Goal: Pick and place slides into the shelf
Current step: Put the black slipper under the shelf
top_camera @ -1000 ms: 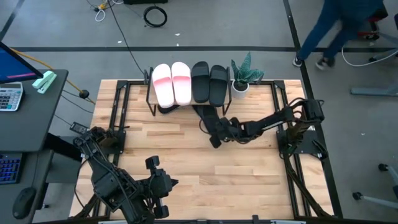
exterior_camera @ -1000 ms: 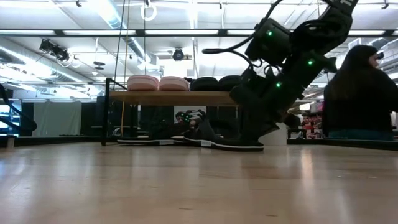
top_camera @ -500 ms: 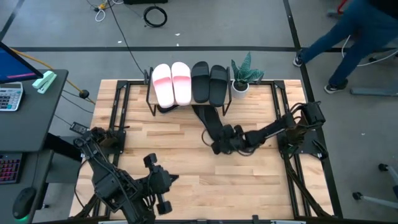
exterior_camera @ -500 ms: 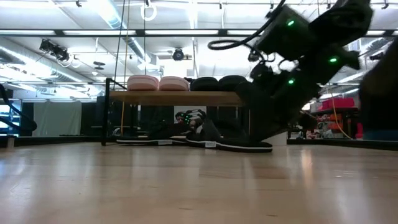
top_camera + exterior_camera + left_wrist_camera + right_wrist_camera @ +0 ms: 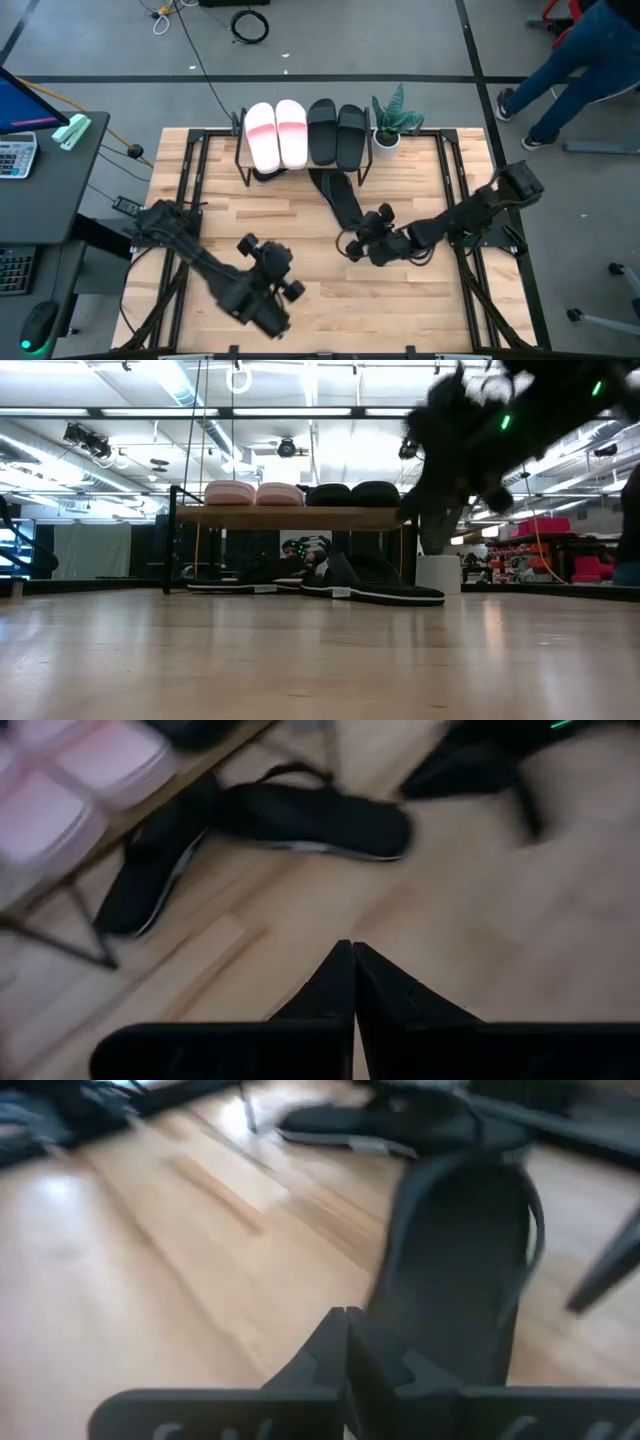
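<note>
Two thong flip-flops are all that's left off the shelf (image 5: 290, 517), and the right arm has just backed away from one of them.

- Right pincer (image 5: 346, 1320): fingers clenched together, holding nothing. A second ago it sat low over the near end of the flip-flop (image 5: 343, 200); now it has lifted and pulled back toward the near right. In the low view it is up off the counter (image 5: 300, 250).
- That flip-flop lies flat on the counter, far end tucked under the shelf's right half, near end sticking out toward us. It has slid slightly nearer than before, so no insertion — if anything the reverse.
- The other flip-flop (image 5: 265, 174) is mostly under the shelf's left half, only an edge showing from above.
- Pink pair (image 5: 276, 133) and black pair (image 5: 337, 132) sit side by side on the top board, unchanged, filling its width.
- Left pincer (image 5: 352, 955): also clenched and empty. The left arm has swung up from the near-left corner and now faces the flip-flops and shelf.

My read: the right-hand attempt either missed or was only a nudge, and the left arm may be coming in to take over. Four of six are placed; the lower level still needs both flip-flops fully in.
</note>
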